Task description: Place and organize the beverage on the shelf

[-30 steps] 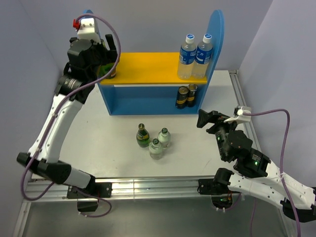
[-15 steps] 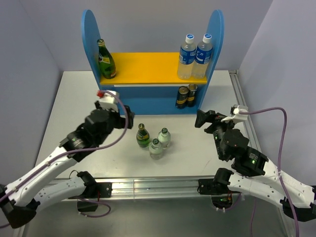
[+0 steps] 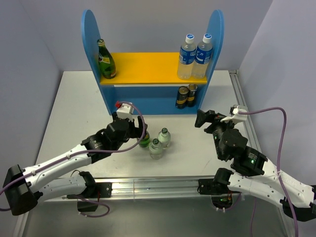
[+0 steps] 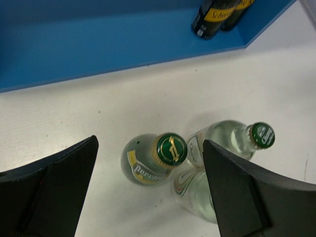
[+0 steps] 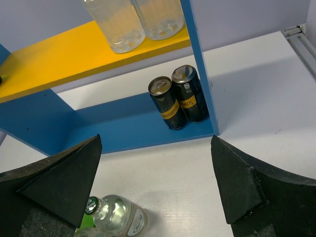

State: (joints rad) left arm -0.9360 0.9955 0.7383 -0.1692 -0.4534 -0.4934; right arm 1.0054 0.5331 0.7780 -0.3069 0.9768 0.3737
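Note:
The shelf (image 3: pixel 148 68) stands at the back of the table. On its yellow board are a green bottle (image 3: pixel 105 60) at the left and two water bottles (image 3: pixel 187 57) at the right; two dark cans (image 3: pixel 186 96) sit on the lower level. On the table stand a green bottle (image 4: pixel 171 149) and two clear bottles (image 3: pixel 164 137) (image 3: pixel 156 148) in a tight group. My left gripper (image 4: pixel 149 140) is open above that green bottle, which shows between the fingers without touching them. My right gripper (image 5: pixel 156 138) is open and empty, facing the cans (image 5: pixel 177 98).
The shelf's lower level (image 4: pixel 98 49) is bare left of the cans. The yellow board (image 5: pixel 59 59) has free room in its middle. A metal rail (image 3: pixel 237 94) runs along the table's right edge.
My left arm has come down from the shelf's upper left, leaving a green bottle there, and now hovers over the bottles on the table. The right arm has barely moved.

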